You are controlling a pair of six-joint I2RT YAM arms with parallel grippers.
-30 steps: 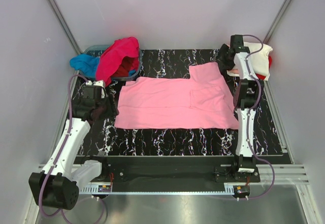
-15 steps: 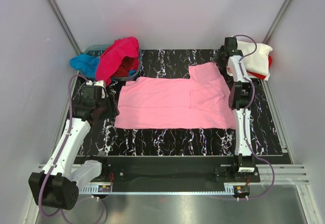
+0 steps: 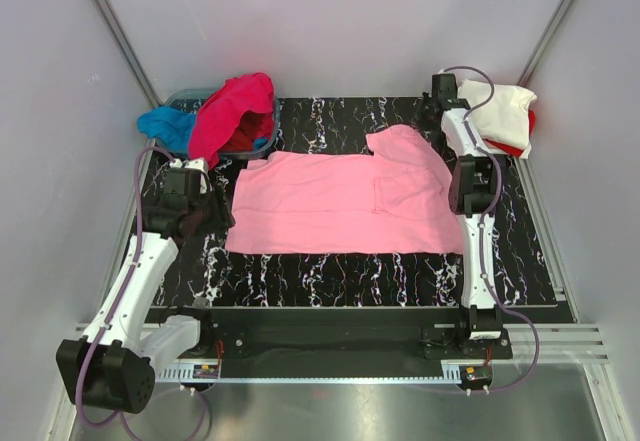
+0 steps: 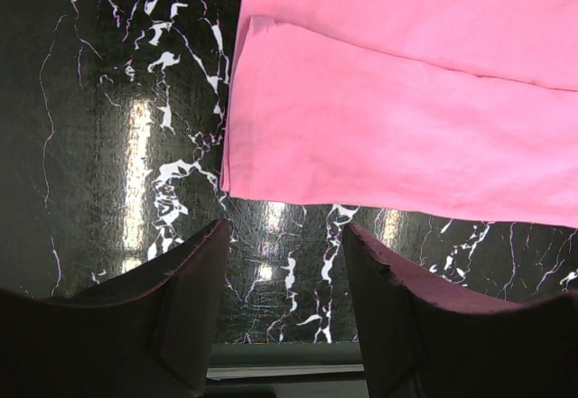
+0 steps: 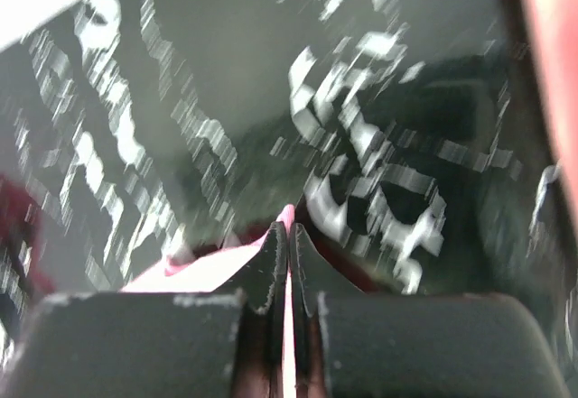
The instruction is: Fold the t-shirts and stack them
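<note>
Soft light pink cotton t-shirt [image 4: 397, 118] lies flat on the black white-veined marble tabletop [image 4: 117, 145]. Left gripper [image 4: 284, 312] hovers open, just beside its edge.

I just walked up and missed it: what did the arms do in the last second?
The right gripper lowered slightly and closed on the far right corner of the light pink t-shirt, which bunched slightly. The left gripper stayed open near the shirt's left edge; the basin and the folded stack did not move.

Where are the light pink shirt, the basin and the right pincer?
light pink shirt [image 3: 340, 206], top view, middle of the cloth
basin [image 3: 184, 93], top view, far rim
right pincer [image 5: 288, 240], right wrist view, between its fingertips
</note>
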